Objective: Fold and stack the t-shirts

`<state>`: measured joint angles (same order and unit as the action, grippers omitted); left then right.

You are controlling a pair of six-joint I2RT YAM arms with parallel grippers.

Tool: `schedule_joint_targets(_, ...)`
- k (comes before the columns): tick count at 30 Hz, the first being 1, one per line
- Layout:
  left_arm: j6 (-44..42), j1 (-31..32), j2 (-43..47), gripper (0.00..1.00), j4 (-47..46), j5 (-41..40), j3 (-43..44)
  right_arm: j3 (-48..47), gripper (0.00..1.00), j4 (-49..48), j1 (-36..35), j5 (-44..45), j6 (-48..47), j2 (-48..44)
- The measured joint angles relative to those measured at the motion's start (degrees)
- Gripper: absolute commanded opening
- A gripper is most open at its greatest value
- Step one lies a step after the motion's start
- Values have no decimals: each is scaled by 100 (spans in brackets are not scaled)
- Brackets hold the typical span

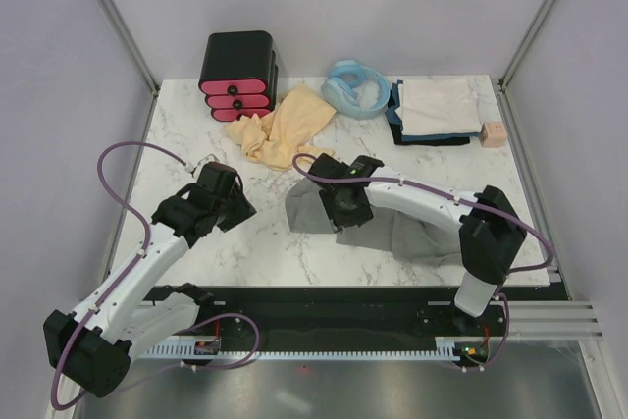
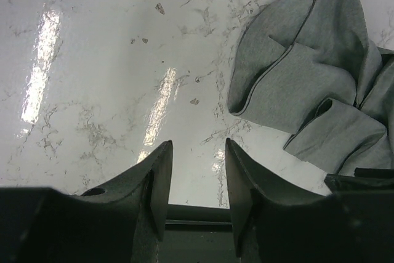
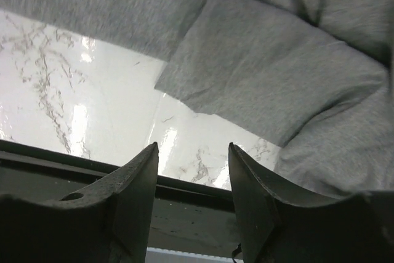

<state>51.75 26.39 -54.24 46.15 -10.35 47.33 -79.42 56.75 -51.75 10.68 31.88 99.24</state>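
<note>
Right gripper [image 3: 192, 146]: jaws parted, nothing between them, low over the heather-grey t-shirt [image 3: 265, 72]. The shirt is soft matte knit, rumpled, with flaps folded over, and lies near-centre on the glossy marble table [image 1: 451, 169]. Left gripper [image 2: 198, 143]: jaws also parted, empty, over bare marble just left of the shirt. The right arm bends across from the right and the left arm reaches in diagonally. Tan-yellow t-shirt [image 1: 289, 125] is crumpled at the back. Whitish t-shirt [image 1: 439, 105] lies folded on dark t-shirts [image 1: 432, 138], back right.

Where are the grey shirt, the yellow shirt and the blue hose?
grey t-shirt [image 1: 306, 213], top view, its left part.
tan-yellow t-shirt [image 1: 289, 130], top view, its middle.
light-blue coiled hose [image 1: 345, 97], top view, its near loop.
</note>
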Motion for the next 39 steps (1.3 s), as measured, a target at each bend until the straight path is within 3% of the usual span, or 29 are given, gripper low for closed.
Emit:
schedule_joint_targets(6,-2,0,-9,47,-2,2,-2,2,57,-37,-341,-358,-240,501)
schedule_joint_targets(22,-52,0,-2,47,4,-2,-2,-68,57,-291,-332,-490,-483,1276)
schedule_joint_targets(39,-57,0,-4,47,24,-4,-2,-166,56,-361,-326,-299,-625,1545)
